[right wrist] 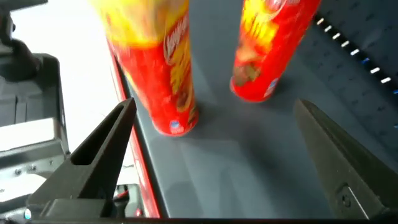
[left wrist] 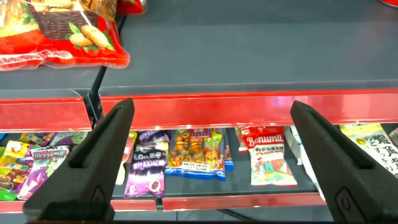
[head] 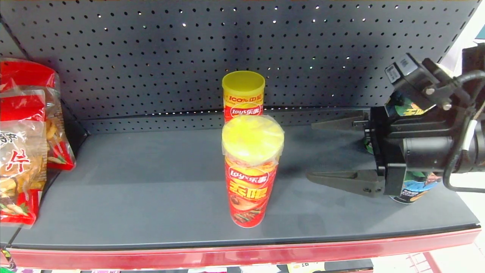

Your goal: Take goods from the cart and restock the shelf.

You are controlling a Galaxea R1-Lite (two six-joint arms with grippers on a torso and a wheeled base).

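Right gripper [head: 310, 151], jaws wide apart and empty, over the shelf [head: 151, 182]. The front chip can [head: 248, 178] stands upright just beyond its fingertips, the rear chip can [head: 243, 94] directly behind. Left gripper [left wrist: 211, 106], likewise apart, faces a red shelf edge [left wrist: 249, 111].

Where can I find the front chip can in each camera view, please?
Head view: front chip can at the middle of the shelf.
Left wrist view: not in it.
Right wrist view: the can beside the red shelf edge.
Shared landmark: that red shelf edge, in all three.
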